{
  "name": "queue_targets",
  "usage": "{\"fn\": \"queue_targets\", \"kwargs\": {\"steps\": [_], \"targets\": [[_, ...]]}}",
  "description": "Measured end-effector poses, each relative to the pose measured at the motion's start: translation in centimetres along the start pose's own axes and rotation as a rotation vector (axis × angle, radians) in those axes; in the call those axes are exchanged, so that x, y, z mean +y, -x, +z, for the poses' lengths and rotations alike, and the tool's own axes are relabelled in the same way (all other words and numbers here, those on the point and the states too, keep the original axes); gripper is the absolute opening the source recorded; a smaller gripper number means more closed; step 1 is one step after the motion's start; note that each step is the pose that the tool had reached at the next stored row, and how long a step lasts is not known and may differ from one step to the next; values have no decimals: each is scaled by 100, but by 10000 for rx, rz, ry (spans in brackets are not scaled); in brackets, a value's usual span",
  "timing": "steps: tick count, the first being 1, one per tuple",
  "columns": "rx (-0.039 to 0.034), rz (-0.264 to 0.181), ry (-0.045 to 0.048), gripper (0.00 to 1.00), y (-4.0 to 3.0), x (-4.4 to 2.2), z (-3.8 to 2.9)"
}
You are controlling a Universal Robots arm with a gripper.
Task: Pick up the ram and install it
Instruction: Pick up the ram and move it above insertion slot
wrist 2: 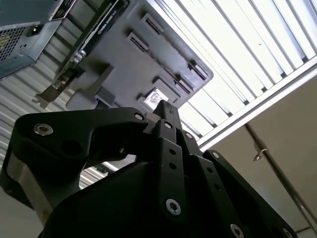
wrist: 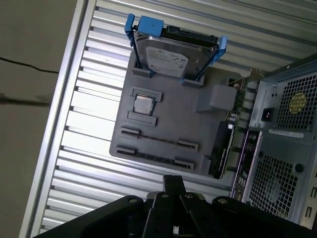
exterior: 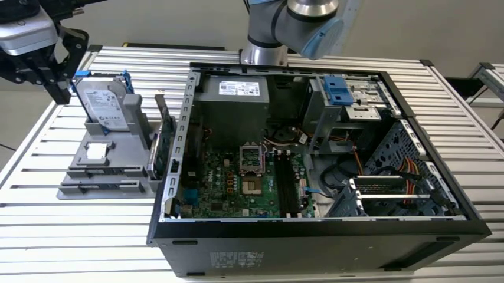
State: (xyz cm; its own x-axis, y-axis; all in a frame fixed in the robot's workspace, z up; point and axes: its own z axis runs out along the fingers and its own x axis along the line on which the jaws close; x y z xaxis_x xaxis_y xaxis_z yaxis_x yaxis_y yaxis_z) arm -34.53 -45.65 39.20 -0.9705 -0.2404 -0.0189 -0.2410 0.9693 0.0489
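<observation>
My gripper hangs shut and empty above the table's far corner at the exterior view's left, behind the grey parts holder. In both wrist views its black fingers meet at the tips with nothing between them. The ram is in view. The holder's two long slots each hold a ram stick. The black motherboard slots lie inside the open computer case, on the green motherboard.
On the holder stand a silver hard drive in a blue frame, a small square chip, two ram sticks and an upright green expansion card. The arm's base rises behind the case. The slatted table ends near the holder.
</observation>
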Motion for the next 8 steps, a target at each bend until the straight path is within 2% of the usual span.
{"fn": "queue_targets", "kwargs": {"steps": [8], "targets": [[27, -572, 11, 0, 0, 0, 0]]}}
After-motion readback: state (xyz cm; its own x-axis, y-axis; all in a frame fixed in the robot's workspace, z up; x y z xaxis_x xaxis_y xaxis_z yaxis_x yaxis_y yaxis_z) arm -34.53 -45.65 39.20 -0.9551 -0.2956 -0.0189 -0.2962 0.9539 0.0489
